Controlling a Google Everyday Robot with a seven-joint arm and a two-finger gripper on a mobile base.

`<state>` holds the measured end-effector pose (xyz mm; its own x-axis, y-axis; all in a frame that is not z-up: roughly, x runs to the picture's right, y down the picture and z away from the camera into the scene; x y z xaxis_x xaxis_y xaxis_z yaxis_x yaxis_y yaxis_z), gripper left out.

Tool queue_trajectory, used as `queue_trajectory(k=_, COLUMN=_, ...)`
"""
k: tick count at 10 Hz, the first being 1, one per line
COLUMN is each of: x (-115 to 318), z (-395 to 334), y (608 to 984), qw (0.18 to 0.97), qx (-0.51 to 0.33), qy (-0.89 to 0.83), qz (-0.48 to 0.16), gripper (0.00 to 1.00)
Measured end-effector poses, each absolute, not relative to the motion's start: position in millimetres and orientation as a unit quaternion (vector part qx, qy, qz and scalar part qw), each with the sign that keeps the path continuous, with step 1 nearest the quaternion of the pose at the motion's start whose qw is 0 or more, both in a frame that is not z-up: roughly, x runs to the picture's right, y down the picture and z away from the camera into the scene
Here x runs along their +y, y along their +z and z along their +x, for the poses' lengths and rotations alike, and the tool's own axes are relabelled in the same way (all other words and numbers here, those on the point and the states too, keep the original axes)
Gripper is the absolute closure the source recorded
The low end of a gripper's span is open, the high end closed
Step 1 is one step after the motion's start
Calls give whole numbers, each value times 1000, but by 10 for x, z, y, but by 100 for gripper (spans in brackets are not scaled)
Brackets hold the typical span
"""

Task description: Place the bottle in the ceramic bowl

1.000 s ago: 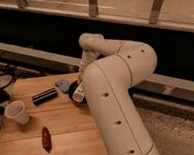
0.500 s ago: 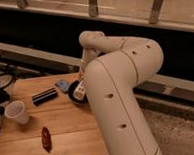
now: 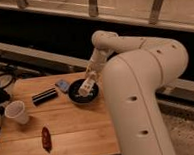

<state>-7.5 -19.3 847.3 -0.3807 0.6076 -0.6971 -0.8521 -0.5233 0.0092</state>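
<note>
Black ceramic bowl | jaws above it, clamped on bottle | rim partly hidden

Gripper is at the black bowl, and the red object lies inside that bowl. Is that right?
No. The camera view shows the gripper at the ceramic bowl, but the red object lies on the table, well apart from the bowl.

— Tallying now on one wooden table: one white cup, one black bar, one red object.

— Adding one small bluish item, one ceramic bowl, one bottle. One gripper too, right over the bowl.
</note>
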Motion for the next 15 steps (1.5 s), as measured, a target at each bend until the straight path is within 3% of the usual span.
queue_trajectory(k=3, x=-139, z=-155, y=8605, qw=440, qx=142, qy=818, qz=-344, gripper=100)
queue_trajectory(k=7, x=31, z=-533, y=8799, qw=464, qx=156, qy=781, qz=-388, gripper=100)
queue_trajectory(k=8, x=85, z=-546, y=8799, qw=464, qx=160, qy=777, qz=-394, gripper=95)
queue_trajectory(k=15, x=43, z=-587, y=8759, qw=468, qx=156, qy=779, qz=-386, gripper=25)
